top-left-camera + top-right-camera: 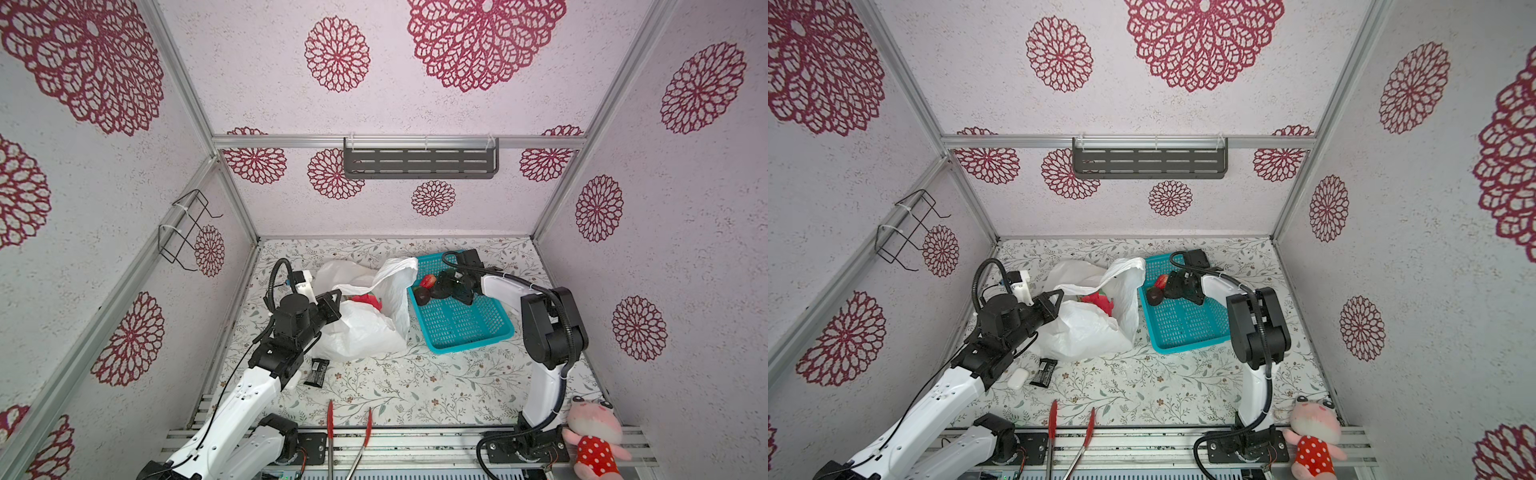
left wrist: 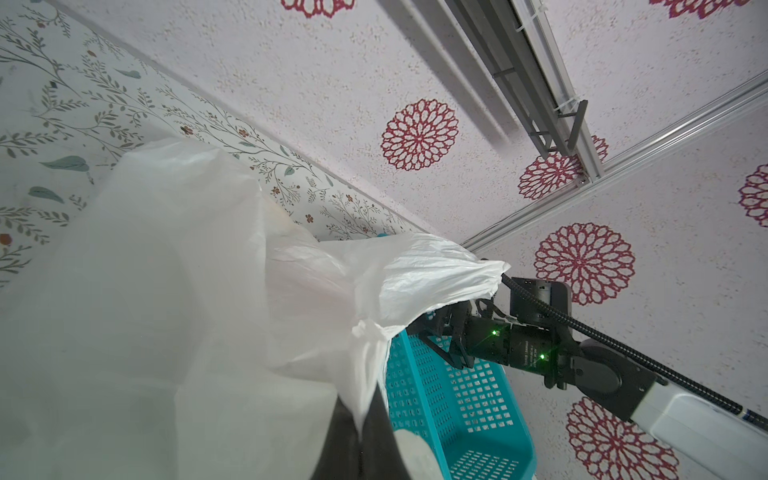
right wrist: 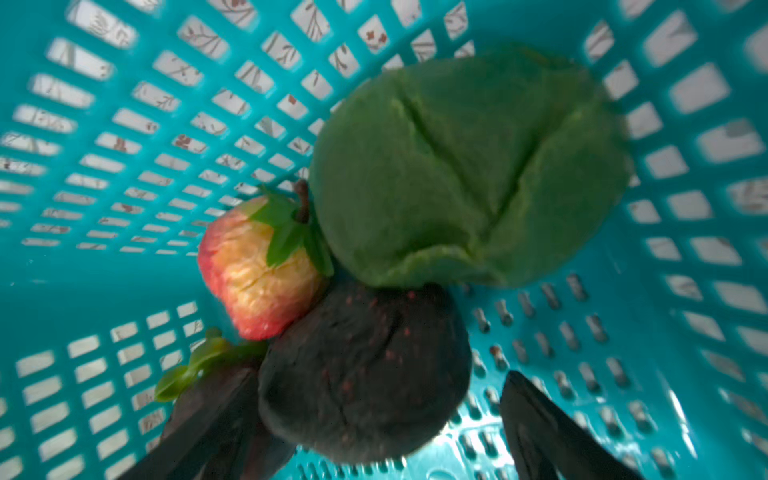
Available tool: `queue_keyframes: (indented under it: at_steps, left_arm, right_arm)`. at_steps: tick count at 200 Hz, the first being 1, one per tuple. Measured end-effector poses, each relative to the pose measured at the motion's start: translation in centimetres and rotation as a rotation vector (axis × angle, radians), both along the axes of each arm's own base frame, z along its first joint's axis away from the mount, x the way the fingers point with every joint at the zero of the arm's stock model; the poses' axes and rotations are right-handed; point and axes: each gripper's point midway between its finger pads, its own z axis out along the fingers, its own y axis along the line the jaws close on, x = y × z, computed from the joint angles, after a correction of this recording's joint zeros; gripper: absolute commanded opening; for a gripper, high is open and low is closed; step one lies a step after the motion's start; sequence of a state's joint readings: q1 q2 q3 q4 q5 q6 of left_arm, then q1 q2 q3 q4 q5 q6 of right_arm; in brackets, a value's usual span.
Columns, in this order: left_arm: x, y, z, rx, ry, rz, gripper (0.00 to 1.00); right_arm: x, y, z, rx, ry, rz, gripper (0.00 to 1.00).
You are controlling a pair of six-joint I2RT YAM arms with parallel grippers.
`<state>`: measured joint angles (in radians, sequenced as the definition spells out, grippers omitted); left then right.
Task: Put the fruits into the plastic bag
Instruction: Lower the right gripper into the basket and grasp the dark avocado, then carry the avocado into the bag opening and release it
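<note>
Four toy fruits sit in the far-left corner of the teal mesh basket (image 1: pixel 469 332) as the right gripper (image 1: pixel 434 289) reaches in, jaws spread either side of the dark brown fruit (image 3: pixel 365 370) and gripping nothing. A red-and-yellow apple (image 3: pixel 253 270) and a green fruit (image 3: pixel 465 166) press against it. The wrist view is blurred, so we cannot say whether a finger touches the brown skin. Just left of the basket, the left gripper (image 1: pixel 331 304) is clenched on the rim of the plastic bag (image 1: pixel 365 332), holding its mouth up; a red spiky dragon fruit (image 1: pixel 368 300) lies inside. We see three risks: closing jaws could nudge the round fruit aside or catch the apple with it; the thin film could slip from the left pinch and let the mouth fall shut; and the bag's raised flap, standing between basket and opening, could snag a fruit carried across.
</note>
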<state>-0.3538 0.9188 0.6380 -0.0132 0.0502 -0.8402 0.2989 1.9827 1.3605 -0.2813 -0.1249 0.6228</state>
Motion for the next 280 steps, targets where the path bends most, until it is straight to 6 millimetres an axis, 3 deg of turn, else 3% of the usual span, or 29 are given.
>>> queue_keyframes:
  at_steps: [51,138,159,177,204,215,232,252,280]
  left_arm:
    - [-0.1,0.0,-0.4,-0.001,0.010,0.001,0.00]
    - [0.1,-0.3,-1.2,-0.003,0.029,-0.009,0.00]
    - [0.1,-0.3,-1.1,-0.004,0.029,-0.011,0.00]
    - [0.1,-0.3,-1.1,-0.004,0.028,-0.012,0.00]
    - [0.1,-0.3,-1.1,-0.002,0.026,-0.010,0.00]
    - [0.1,-0.3,-1.1,-0.002,0.025,-0.009,0.00]
    - [0.2,-0.3,-1.0,-0.002,0.021,-0.008,0.00]
    - [0.2,-0.3,-0.9,-0.003,0.019,-0.009,0.00]
    - [-0.1,-0.1,-0.3,-0.008,0.000,-0.004,0.00]
  right_arm:
    - [0.2,-1.2,-1.0,-0.047,0.010,-0.075,0.81]
    - [-1.5,-2.5,-1.1,-0.068,0.001,-0.119,0.37]
    - [-2.5,-2.3,-0.4,-0.064,-0.005,-0.081,0.36]
    - [-3.5,-1.3,1.6,-0.041,-0.049,-0.007,0.36]
    - [-4.9,3.1,8.3,0.074,-0.202,0.186,0.36]
    - [-6.1,6.0,11.3,0.138,-0.268,0.294,0.36]
    - [-8.2,10.3,14.1,0.214,-0.322,0.450,0.37]
    - [-11.0,15.1,14.7,0.269,-0.322,0.617,0.37]
    - [-13.2,21.4,12.8,0.252,-0.286,0.810,0.38]
